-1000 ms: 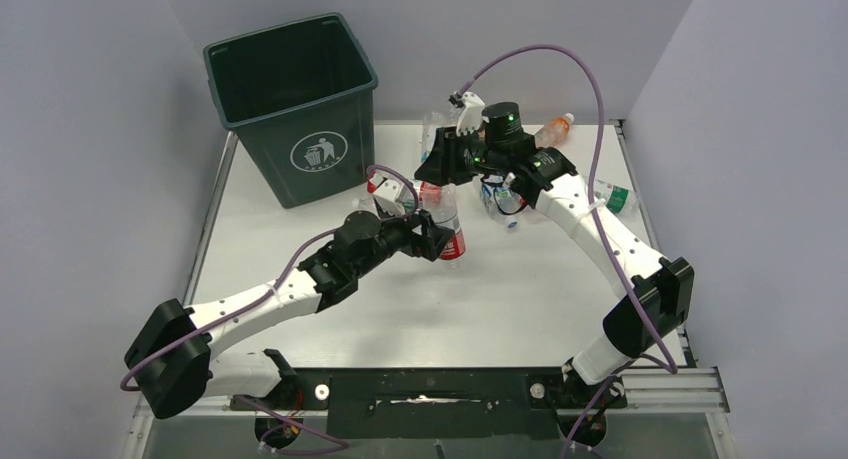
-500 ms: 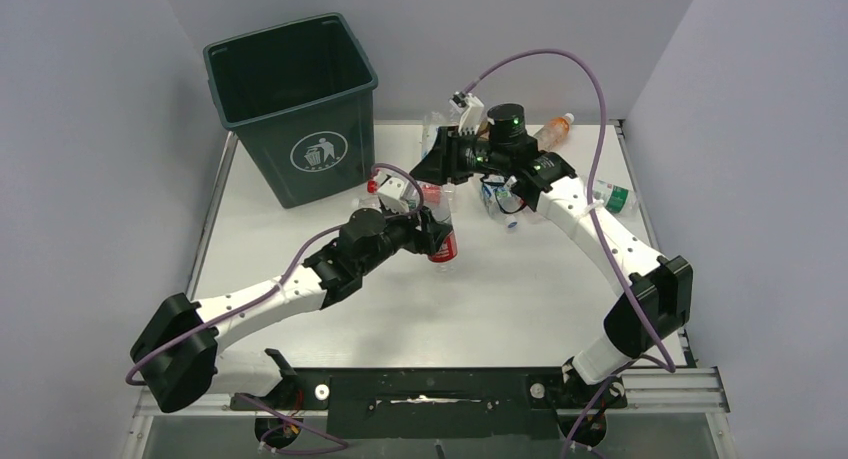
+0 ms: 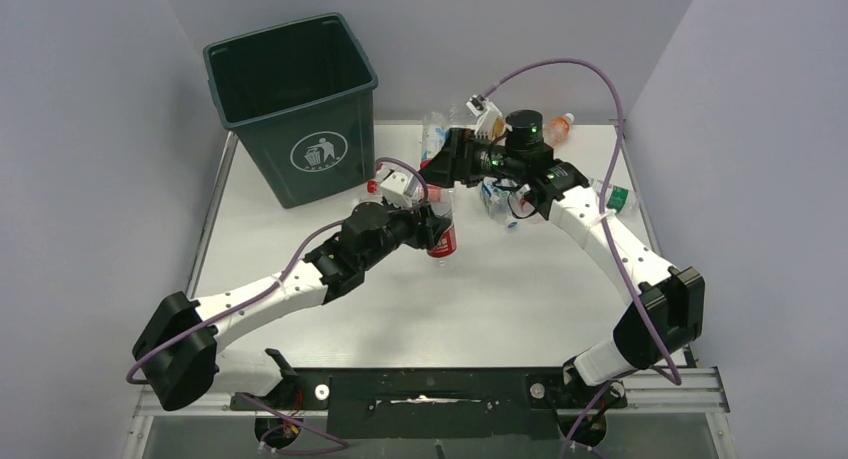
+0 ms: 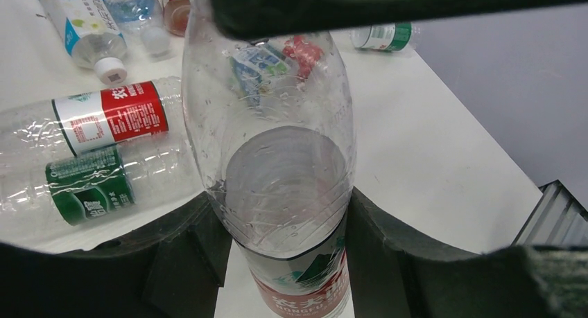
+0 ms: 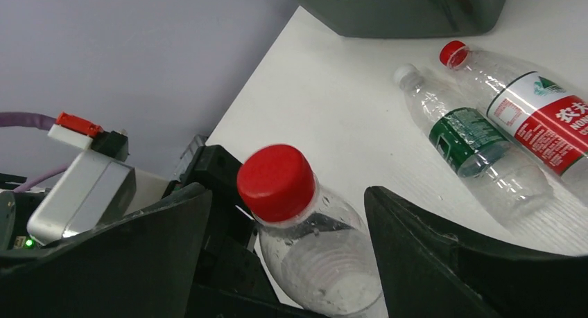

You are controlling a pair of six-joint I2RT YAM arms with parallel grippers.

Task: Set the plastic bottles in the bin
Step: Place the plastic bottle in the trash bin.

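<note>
Your left gripper [image 3: 432, 225] clamped on bottle [image 3: 443, 244], arm stretched forward. Your right gripper [image 3: 452, 160] spread wide, fingers [image 5: 430, 242] flanking bottle top.

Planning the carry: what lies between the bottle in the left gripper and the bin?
Two bottles lying flat near the bin: a red-label bottle and a green-label bottle. The right wrist view shows them.

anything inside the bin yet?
No bottles visible inside the bin; only its dark inner walls show. Its front wall covers the near part of the floor, so that part cannot be checked. The left gripper holds a red-labelled bottle outside it.
</note>
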